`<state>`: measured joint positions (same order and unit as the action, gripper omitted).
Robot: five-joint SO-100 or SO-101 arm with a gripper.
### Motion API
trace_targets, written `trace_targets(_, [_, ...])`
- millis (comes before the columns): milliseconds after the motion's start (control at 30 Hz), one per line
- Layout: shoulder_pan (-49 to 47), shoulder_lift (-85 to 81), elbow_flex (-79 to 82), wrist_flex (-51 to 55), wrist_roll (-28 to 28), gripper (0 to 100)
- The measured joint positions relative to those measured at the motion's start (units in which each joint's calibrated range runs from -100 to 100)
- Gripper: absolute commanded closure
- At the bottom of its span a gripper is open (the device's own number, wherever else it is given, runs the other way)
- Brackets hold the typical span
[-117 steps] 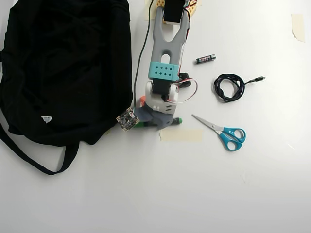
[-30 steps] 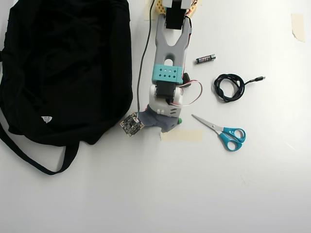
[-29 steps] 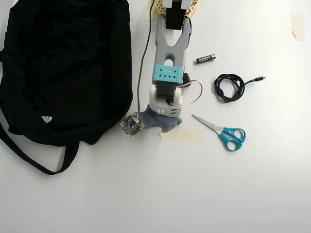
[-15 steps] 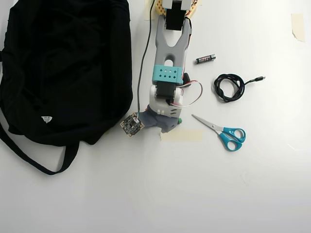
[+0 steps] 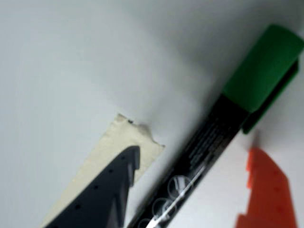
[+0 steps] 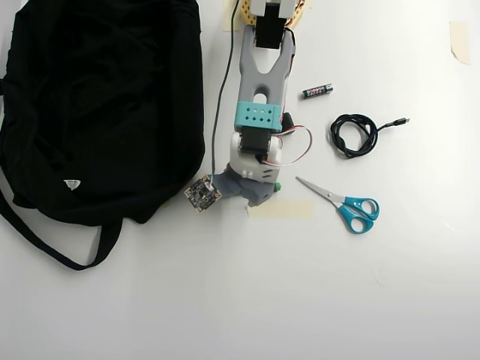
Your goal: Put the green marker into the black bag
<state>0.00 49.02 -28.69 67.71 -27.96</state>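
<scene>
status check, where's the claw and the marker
Claw open, straddling the marker, not gripped yet. Marker lying on the table beside the tape. Bag off to the left overhead, path clear.

Overhead: straight down from high above, whole bench [image 6: 225,300] in frame. Wrist: very close, angled down between jaws at strip of masking tape [image 5: 102,166], shared with overhead [image 6: 281,209].

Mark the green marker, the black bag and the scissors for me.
green marker [image 5: 263,66], wrist view, on its green cap.
black bag [image 6: 105,112], overhead view, on the main fabric body.
scissors [image 6: 358,210], overhead view, on the blue handles.
</scene>
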Motion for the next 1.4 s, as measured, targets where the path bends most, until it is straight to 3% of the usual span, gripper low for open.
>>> trace_targets(1400, [0.07,1.49,0.39,1.63,-0.73,73])
